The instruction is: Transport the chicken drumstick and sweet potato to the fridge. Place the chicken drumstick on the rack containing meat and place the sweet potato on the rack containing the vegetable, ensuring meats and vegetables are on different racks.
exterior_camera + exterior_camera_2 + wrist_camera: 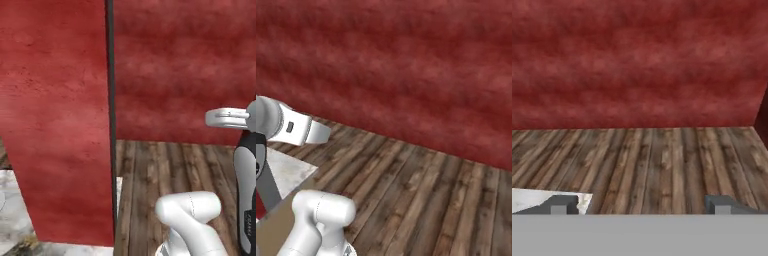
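Your claw [639, 205] has its jaws wide apart w/ nothing btwn them, facing a red wall [637, 60] and plank floor [652, 160]; I can't spot drumstick, sweet potato or fridge here, so drive the base round till they appear before reaching.

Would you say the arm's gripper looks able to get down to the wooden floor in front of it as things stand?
Probably yes: the gripper stands open and holds nothing, and the wooden floor ahead lies bare up to the red wall. Whether the arm stretches that low cannot be told.
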Controlling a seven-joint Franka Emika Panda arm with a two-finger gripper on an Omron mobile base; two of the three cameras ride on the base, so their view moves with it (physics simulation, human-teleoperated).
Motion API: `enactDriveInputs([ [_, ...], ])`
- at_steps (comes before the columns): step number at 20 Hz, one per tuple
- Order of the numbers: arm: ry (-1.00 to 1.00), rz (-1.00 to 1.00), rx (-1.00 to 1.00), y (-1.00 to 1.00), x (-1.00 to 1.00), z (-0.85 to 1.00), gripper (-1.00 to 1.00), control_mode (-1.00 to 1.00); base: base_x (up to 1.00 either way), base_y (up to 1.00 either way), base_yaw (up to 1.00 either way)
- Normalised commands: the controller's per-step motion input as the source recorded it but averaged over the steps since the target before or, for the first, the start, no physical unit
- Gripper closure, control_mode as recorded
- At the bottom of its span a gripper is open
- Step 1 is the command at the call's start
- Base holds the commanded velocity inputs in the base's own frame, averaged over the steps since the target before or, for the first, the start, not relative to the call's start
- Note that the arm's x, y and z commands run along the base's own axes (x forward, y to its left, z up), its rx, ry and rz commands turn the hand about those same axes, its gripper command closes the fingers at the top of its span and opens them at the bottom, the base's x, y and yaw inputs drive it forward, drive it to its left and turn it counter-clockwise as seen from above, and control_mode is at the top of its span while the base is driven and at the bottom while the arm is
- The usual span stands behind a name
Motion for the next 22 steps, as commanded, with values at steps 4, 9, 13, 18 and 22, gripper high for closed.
enactDriveInputs([
  [4,0.0,0.0,0.0,0.0,0.0,0.0,-1.0,1.0,1.0,-0.61,0.26],
  [9,0.0,0.0,0.0,0.0,0.0,0.0,-1.0,1.0,1.0,-0.56,0.22],
  [13,0.0,0.0,0.0,0.0,0.0,0.0,-1.0,1.0,1.0,0.0,0.15],
  [18,0.0,0.0,0.0,0.0,0.0,0.0,-1.0,1.0,1.0,0.0,0.28],
  [22,0.0,0.0,0.0,0.0,0.0,0.0,-1.0,1.0,1.0,-0.09,0.61],
])
